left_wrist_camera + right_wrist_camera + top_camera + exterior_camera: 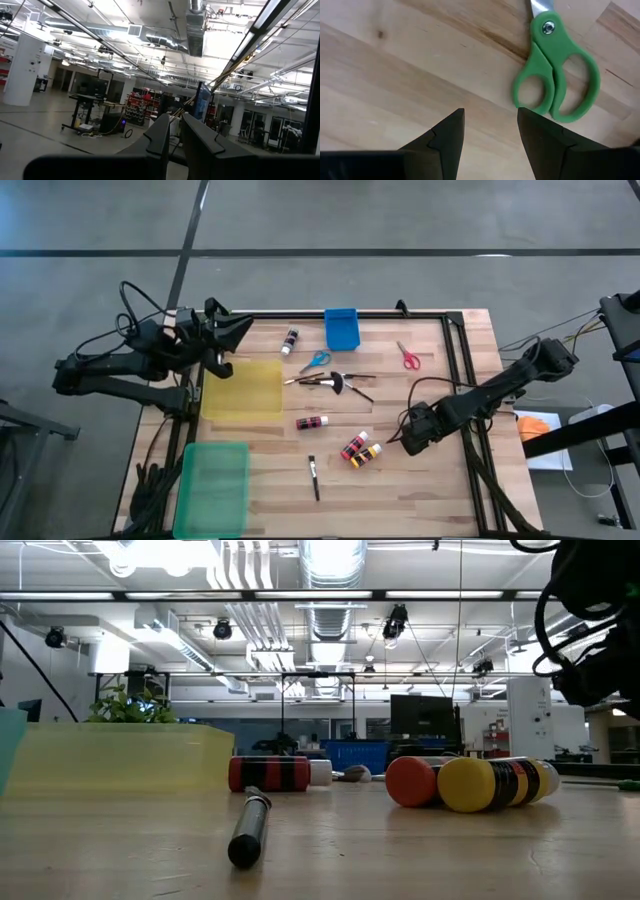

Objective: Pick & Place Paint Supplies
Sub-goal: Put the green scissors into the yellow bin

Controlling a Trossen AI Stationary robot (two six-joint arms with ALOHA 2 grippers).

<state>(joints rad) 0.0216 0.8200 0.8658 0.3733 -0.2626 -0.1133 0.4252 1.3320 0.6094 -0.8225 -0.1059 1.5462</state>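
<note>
No readable lettering on any item. The right claw (487,145) hovers low over the tabletop (420,480) at about 4 o'clock, jaws apart and empty; green-handled scissors (557,75) lie flat just beyond its fingertips, blades pointing away. Red and yellow white-capped paint bottles (360,448) lie side by side just at its 9 o'clock, a thin dark marker pen further toward 7 o'clock. Bare wood surrounds the claw. The left claw (235,335) waits at the 10 o'clock tabletop edge, jaws nearly together, empty.
</note>
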